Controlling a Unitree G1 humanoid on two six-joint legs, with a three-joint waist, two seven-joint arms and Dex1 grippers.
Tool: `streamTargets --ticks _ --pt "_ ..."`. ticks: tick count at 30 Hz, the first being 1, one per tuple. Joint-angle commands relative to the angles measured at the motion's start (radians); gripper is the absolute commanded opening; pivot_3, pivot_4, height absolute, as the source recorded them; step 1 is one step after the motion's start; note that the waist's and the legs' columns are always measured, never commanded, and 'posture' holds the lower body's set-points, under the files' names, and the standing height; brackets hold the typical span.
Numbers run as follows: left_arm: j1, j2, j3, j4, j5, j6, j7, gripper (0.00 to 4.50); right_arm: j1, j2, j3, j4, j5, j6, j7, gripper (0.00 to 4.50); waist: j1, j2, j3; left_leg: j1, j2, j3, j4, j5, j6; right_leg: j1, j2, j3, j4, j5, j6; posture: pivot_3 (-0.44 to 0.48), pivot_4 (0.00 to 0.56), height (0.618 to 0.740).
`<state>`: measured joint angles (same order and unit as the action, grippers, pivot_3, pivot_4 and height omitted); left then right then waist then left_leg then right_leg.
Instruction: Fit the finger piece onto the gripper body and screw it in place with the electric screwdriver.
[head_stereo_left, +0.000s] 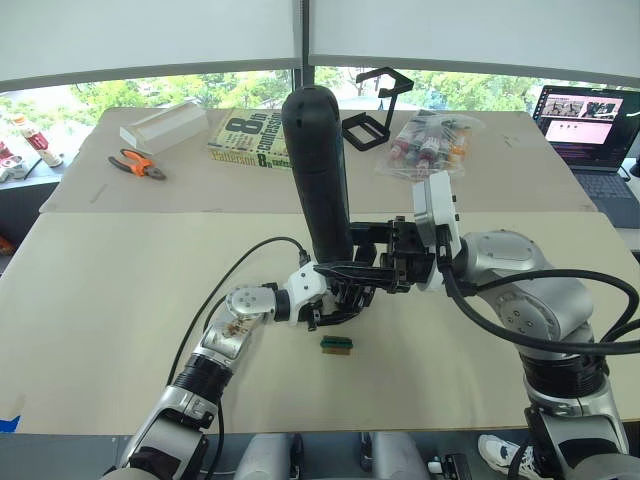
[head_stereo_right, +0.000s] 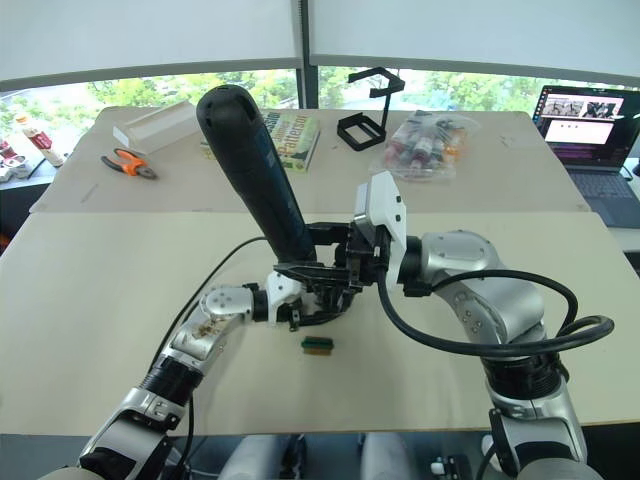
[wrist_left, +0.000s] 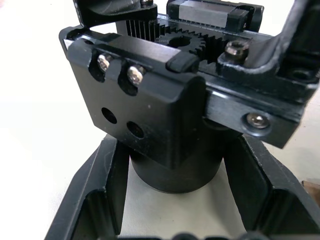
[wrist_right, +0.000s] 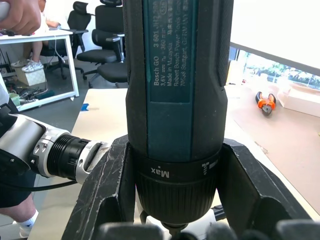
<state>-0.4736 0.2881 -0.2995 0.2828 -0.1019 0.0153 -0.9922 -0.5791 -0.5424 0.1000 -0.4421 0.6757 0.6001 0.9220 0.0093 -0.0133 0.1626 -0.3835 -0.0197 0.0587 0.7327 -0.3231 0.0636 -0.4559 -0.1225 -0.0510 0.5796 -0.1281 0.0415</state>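
- Black plastic and silvery screws make up the gripper body (wrist_left: 165, 100); the left gripper (head_stereo_left: 335, 295) is closed around its stubby cylindrical base, holding it above the table (head_stereo_left: 120, 300) near the middle of the head views.
- Right gripper (head_stereo_left: 395, 255) is clamped on the electric screwdriver (head_stereo_left: 318, 170) just above its chuck collar.
- The screwdriver's long axis stands nearly upright, butt toward 12 o'clock, bit end toward 6 o'clock, straight down onto the gripper body directly beneath it.
- Whether the bit is seated in a screw head I cannot tell; the contact is hidden.
- I judge the finger piece already mounted: two screw heads (wrist_left: 120, 70) show on the block.
- A small green-and-brown block (head_stereo_left: 336, 344) lies on the table at 6 o'clock, just below both grippers.
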Motion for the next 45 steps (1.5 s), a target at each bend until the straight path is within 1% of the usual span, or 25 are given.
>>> streamTargets --ticks 1,8,27,45 --pt "-0.01 -0.001 0.002 -0.027 -0.004 -0.01 -0.006 2.28 -0.008 0.001 -0.025 -0.026 -0.004 -0.051 0.014 1.89 0.0 0.0 0.0 0.0 0.0 0.0 0.0 0.0 0.0 0.0 0.0 0.0 0.0 0.0 0.0 0.0 0.15 0.74" --pt "-0.011 -0.001 0.002 -0.027 -0.005 -0.011 -0.007 2.28 -0.027 0.013 -0.034 -0.027 -0.001 -0.041 0.013 1.89 0.0 0.0 0.0 0.0 0.0 0.0 0.0 0.0 0.0 0.0 0.0 0.0 0.0 0.0 0.0 0.0 0.15 0.74" --pt "-0.007 0.0 0.0 -0.032 -0.005 -0.012 -0.009 2.28 -0.02 0.029 -0.022 -0.021 -0.018 -0.048 0.013 1.89 0.0 0.0 0.0 0.0 0.0 0.0 0.0 0.0 0.0 0.0 0.0 0.0 0.0 0.0 0.0 0.0 0.15 0.74" --pt "-0.005 -0.002 -0.002 -0.04 -0.007 -0.011 -0.01 2.28 -0.013 0.016 -0.024 0.001 -0.051 -0.071 0.048 1.89 0.0 0.0 0.0 0.0 0.0 0.0 0.0 0.0 0.0 0.0 0.0 0.0 0.0 0.0 0.0 0.0 0.15 0.74"
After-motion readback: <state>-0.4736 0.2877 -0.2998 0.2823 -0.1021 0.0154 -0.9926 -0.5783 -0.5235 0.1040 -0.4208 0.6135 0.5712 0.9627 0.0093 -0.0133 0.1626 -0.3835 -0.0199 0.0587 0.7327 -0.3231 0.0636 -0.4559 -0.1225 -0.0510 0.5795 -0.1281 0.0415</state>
